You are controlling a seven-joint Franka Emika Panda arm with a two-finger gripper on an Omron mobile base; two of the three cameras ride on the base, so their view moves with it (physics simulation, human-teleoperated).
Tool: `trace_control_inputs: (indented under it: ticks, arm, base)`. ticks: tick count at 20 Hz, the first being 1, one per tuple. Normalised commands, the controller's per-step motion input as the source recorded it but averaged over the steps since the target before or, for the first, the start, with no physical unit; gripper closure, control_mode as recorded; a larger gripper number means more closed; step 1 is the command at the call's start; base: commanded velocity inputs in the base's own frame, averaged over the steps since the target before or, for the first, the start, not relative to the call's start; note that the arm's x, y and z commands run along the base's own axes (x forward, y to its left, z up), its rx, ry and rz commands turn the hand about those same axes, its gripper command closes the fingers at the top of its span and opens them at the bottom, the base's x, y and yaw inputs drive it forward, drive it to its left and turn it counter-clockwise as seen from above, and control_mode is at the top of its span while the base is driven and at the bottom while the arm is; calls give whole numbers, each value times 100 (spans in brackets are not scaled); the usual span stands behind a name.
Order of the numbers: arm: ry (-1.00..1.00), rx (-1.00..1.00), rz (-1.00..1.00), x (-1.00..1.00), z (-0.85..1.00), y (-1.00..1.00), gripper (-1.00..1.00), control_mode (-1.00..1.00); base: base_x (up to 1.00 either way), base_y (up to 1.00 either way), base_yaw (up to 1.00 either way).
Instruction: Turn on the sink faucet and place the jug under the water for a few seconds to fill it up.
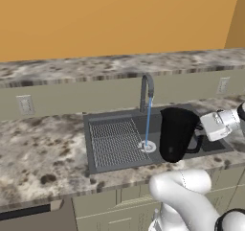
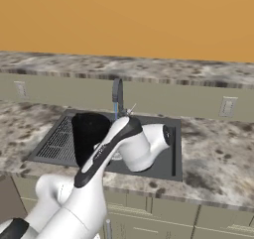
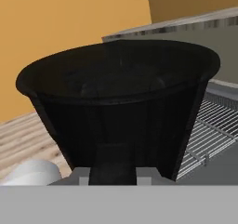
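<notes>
The jaws are closed on the loop handle of the jug (image 1: 177, 133), which hangs upright over the sink (image 1: 217, 146) just in front of the water (image 1: 148, 122) falling from the sink faucet (image 1: 146, 92); the arm should slide it back toward the faucet, level, until the stream enters the rim.
</notes>
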Motion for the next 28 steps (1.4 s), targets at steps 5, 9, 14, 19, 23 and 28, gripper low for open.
trace_control_inputs:
  ticks: [5, 9, 14, 19, 23, 28]
  arm:
    - [1, 0, 0, 0, 0, -2, 100, -100]
    - [0, 0, 0, 0, -3, 0, 100, -100]
    - [1, 0, 0, 3, -9, -11, 100, -100]
    - [16, 0, -4, 1, -17, -32, 100, -100]
    - [17, 4, -1, 15, -13, -57, 100, -100]
    - [4, 2, 0, 23, 0, -42, 100, -100]
  base:
    - [0, 0, 0]
    - [0, 0, 0]
    - [0, 0, 0]
    - [0, 0, 0]
    - [0, 0, 0]
    - [0, 0, 0]
